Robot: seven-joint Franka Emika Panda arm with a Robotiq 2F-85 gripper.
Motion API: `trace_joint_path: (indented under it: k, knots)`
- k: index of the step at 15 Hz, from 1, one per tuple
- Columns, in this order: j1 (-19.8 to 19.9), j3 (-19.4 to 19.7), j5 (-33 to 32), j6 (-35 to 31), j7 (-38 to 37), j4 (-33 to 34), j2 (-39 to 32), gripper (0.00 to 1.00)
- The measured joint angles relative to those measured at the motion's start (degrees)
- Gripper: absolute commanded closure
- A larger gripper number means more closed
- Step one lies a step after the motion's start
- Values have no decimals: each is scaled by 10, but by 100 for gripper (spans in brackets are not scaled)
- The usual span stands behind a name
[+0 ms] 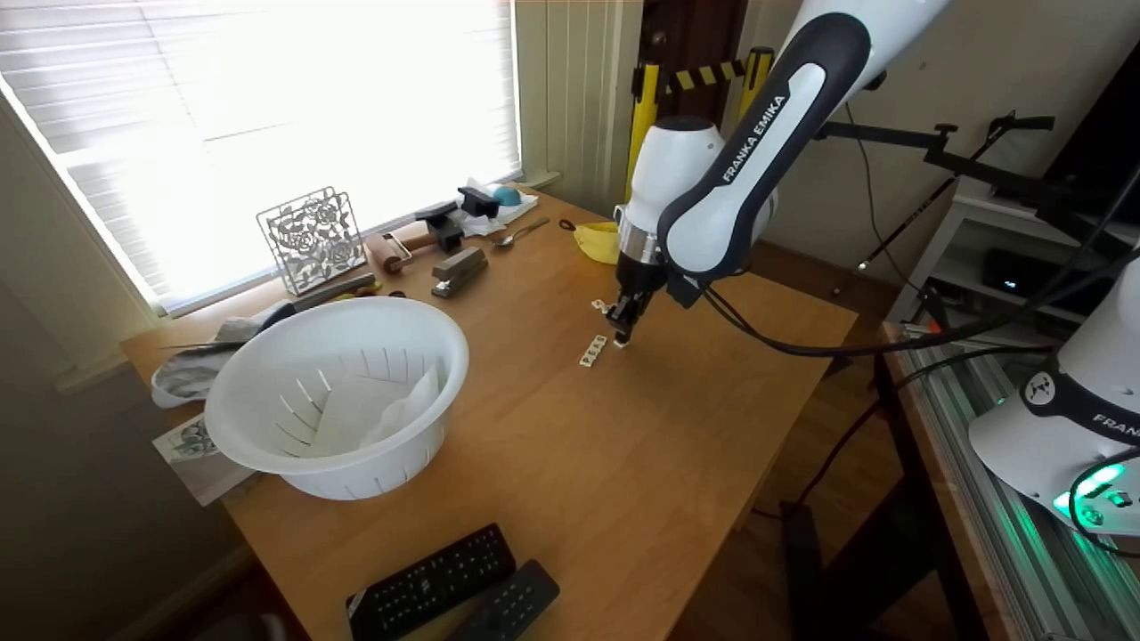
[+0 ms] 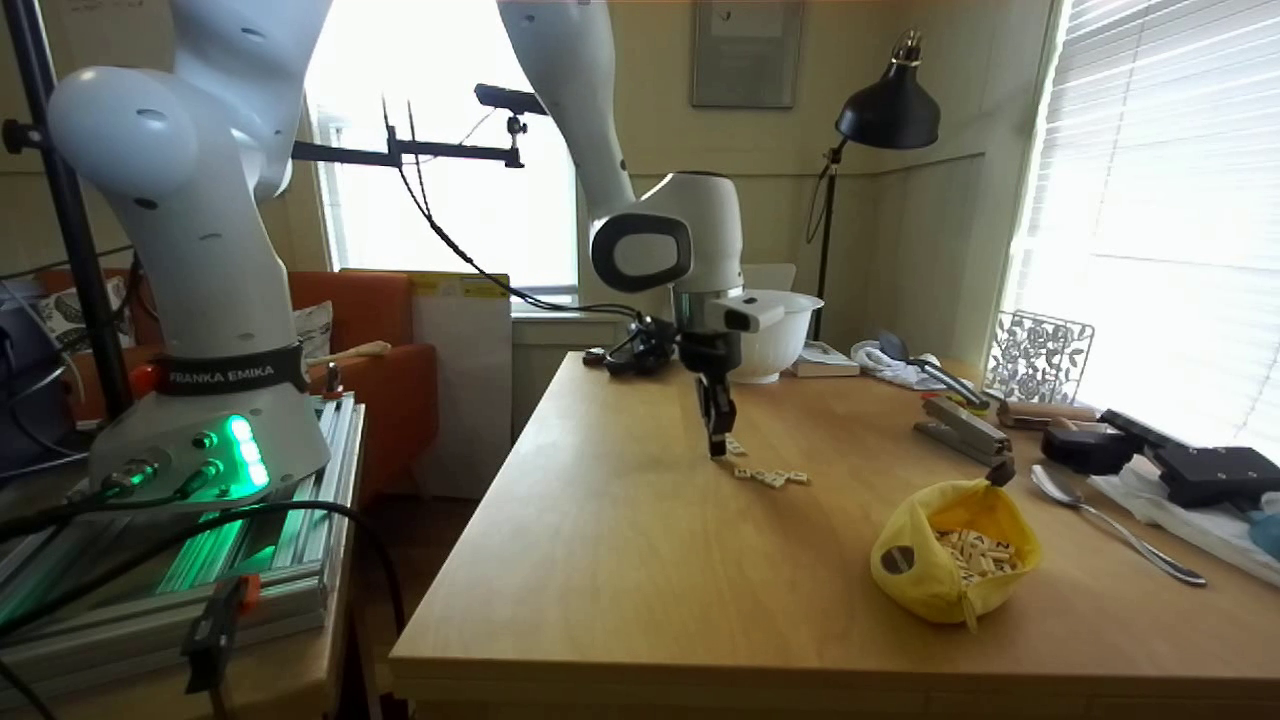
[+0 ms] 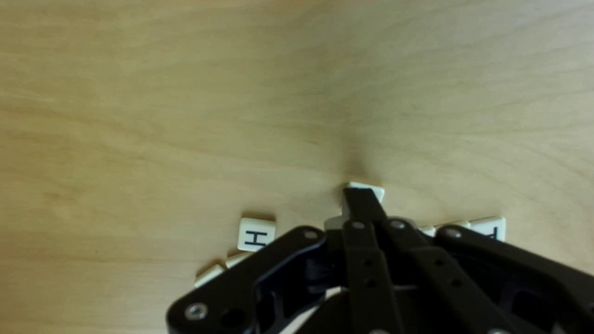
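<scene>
As I look across the room, the gripper (image 1: 621,336) points down at the wooden table (image 1: 552,463), right of centre in an exterior view, its jaws closed together and their tips over a pale tile (image 3: 377,191), though I can't tell whether they press on it. That tile shows just below and right of the middle of the wrist view, mostly covered, with a row of tiles (image 3: 485,226) to its right and an H tile (image 3: 256,235) lower to its left. Toward the lower right of an exterior view, well apart from the gripper, sits an open yellow pouch (image 2: 930,590) holding loose tiles (image 2: 978,552).
</scene>
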State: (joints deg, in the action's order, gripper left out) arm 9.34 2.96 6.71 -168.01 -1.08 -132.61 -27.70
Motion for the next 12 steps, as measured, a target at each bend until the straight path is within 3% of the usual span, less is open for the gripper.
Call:
trace_joint_path:
  k: [5,12]
  knots:
    - [2,10,0,-11,4,1,-3,100]
    - [-2,64,-17,-15,4,10,-9,100]
